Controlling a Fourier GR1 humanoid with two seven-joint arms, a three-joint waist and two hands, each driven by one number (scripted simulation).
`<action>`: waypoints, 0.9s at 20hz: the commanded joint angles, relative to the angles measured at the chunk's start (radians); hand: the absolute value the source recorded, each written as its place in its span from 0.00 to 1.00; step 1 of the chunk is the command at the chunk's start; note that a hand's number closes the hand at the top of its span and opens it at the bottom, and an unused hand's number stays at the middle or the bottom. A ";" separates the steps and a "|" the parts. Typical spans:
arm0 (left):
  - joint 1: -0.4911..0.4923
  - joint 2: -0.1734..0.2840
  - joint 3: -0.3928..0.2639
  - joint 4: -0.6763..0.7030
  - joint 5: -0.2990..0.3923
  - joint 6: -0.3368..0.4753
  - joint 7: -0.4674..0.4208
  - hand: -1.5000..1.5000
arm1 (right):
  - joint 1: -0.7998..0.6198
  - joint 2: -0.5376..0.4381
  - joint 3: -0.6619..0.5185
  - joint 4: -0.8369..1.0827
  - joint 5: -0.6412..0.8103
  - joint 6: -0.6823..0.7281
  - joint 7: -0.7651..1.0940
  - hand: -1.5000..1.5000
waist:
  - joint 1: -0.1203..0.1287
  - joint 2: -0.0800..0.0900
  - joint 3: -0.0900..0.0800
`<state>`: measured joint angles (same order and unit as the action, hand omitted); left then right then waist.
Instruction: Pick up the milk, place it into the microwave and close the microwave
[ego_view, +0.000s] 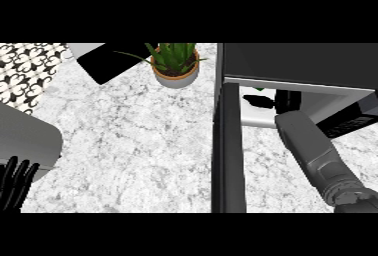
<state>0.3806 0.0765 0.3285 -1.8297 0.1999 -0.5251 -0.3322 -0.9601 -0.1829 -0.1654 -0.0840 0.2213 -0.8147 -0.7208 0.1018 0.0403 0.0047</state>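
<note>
Two hands show: our left hand (16, 181) rests at the counter's (133, 140) lower left edge, fingers straight and upward, while our right hand (288, 100) reaches inside the microwave (295, 65) at the counter's right side, and we cannot tell whether its fingers are curled. The small dark shape against the microwave's pale floor is that hand's thumb. We see the microwave's door (227, 150) standing open, and a potted plant (175, 62) sits near the counter's back edge.

No readable text, label, brand or number anywhere (microwave (295, 62) panel included).
</note>
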 joint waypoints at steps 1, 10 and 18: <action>0.012 -0.001 0.009 -0.036 0.005 0.009 0.012 0.00 | 0.035 0.011 -0.014 -0.024 -0.011 0.006 -0.054 0.00 | -0.017 -0.007 0.000; 0.087 -0.037 0.003 -0.047 -0.009 -0.016 -0.034 0.00 | 0.079 -0.001 -0.045 -0.039 -0.039 0.132 -0.110 0.00 | -0.039 -0.019 -0.001; 0.151 -0.058 -0.040 -0.085 -0.057 -0.033 -0.062 0.00 | 0.175 0.016 -0.089 -0.091 -0.106 0.385 -0.220 0.00 | -0.072 -0.032 -0.003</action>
<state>0.4799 0.0259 0.2985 -1.8856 0.1540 -0.5341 -0.3808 -0.8356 -0.1638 -0.2443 -0.1596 0.1348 -0.5462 -0.8863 0.0437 0.0146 0.0026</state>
